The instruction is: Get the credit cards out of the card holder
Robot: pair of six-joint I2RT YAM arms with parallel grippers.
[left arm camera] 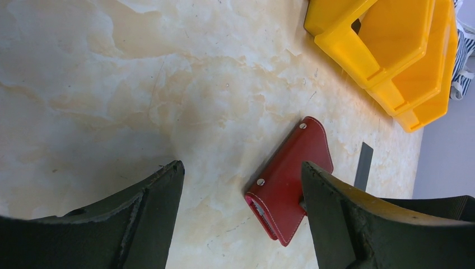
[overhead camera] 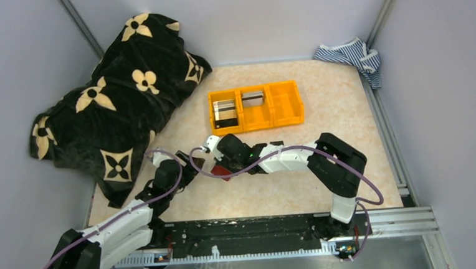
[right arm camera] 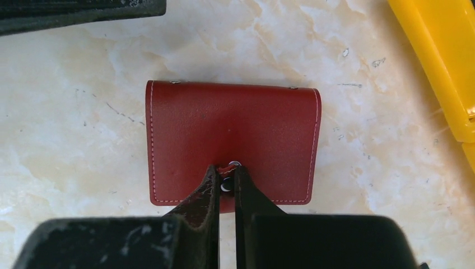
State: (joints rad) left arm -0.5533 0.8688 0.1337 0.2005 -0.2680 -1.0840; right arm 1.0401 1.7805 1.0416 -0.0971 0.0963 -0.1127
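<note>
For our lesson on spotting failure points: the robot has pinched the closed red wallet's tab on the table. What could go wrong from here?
1. The right claw pinches only the small closing tab of the card holder, so a pull might slip off it.
2. The left claw is open and grips nothing, so the whole card holder may lift or slide instead of opening.

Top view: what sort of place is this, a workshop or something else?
Most likely a robotics lab test cell: a marble-patterned table boxed in by plain grey walls, two robot arms bolted to a metal rail at its edge, and staged props like an orange bin and red wallet.
</note>
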